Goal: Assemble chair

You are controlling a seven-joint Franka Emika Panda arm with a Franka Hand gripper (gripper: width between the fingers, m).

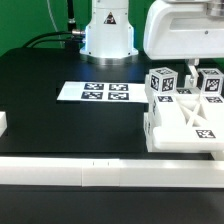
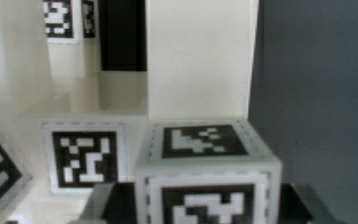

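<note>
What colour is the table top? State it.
Black table top; the exterior view shows it best, around the marker board.

Close-up: chunky white plastic square post (image 2: 202,170) with black-and-white marker tags, second tagged post (image 2: 82,160) just beside.

You're looking at chair pieces (image 1: 183,112) of chunky white plastic — smooth, faintly glossy, with matt black-and-white printed tags. The table (image 1: 50,110) is matt black; the marker board (image 1: 92,92) looks flat, thin and papery — the border rail (image 1: 70,171) smooth white.
</note>
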